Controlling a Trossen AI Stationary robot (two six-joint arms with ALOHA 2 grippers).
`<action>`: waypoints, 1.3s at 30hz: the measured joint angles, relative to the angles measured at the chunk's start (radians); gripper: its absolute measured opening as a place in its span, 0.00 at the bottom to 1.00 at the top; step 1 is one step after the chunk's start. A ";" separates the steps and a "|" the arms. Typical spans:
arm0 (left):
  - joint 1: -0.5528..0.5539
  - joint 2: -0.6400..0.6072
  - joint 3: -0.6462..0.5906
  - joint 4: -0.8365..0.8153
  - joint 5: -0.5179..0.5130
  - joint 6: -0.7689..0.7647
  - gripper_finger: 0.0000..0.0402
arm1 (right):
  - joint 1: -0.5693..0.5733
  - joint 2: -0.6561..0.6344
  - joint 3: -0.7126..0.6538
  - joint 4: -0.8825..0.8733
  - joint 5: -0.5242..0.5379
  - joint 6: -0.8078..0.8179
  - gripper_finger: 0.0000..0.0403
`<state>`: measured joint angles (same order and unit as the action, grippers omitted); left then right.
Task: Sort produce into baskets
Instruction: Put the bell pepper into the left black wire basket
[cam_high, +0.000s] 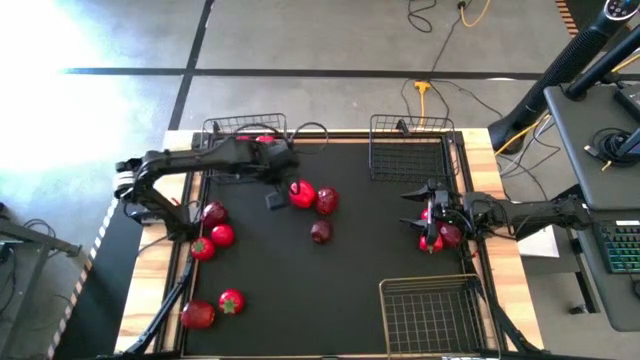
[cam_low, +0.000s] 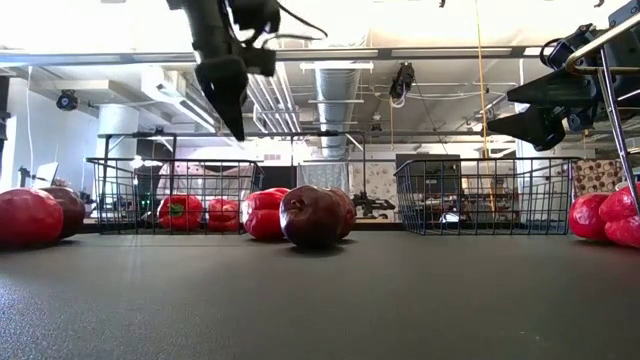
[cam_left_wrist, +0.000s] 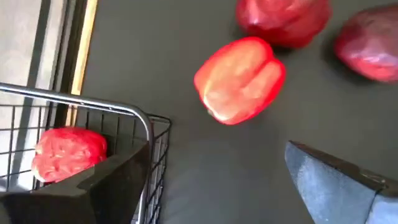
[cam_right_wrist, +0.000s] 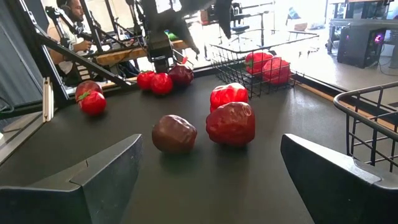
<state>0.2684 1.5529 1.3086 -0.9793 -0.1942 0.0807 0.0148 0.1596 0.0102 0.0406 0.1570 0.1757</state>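
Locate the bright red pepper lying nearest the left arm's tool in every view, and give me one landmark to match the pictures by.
High view: the red pepper lies mid-table, just right of the open left tool.
Low view: left of the dark fruit, centre.
Left wrist view: upper middle, on bare mat.
Right wrist view: centre, behind the larger red piece.
Shared landmark: the basket holding peppers, seen in all four views.

You have a black mat (cam_high: 330, 270) on a wooden table (cam_high: 148, 290). Beyond the table, a yellow cable (cam_high: 425, 95) trails over the grey floor (cam_high: 300, 40). Right of the table stands a desk (cam_high: 600, 150) with a keyboard (cam_high: 622, 248). Behind the table, a person (cam_right_wrist: 71, 25) sits.
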 joint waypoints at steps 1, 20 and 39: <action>0.000 0.016 0.002 0.002 -0.003 0.000 0.88 | 0.000 0.000 0.000 0.000 0.000 0.000 0.93; -0.034 0.210 0.005 0.107 -0.007 0.131 0.88 | 0.000 0.000 0.000 0.000 0.000 0.000 0.93; -0.048 0.348 0.008 0.205 -0.019 0.187 0.88 | 0.000 0.000 0.000 0.000 0.000 0.000 0.93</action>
<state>0.2204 1.9007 1.3168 -0.7740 -0.2133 0.2676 0.0151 0.1596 0.0105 0.0406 0.1570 0.1757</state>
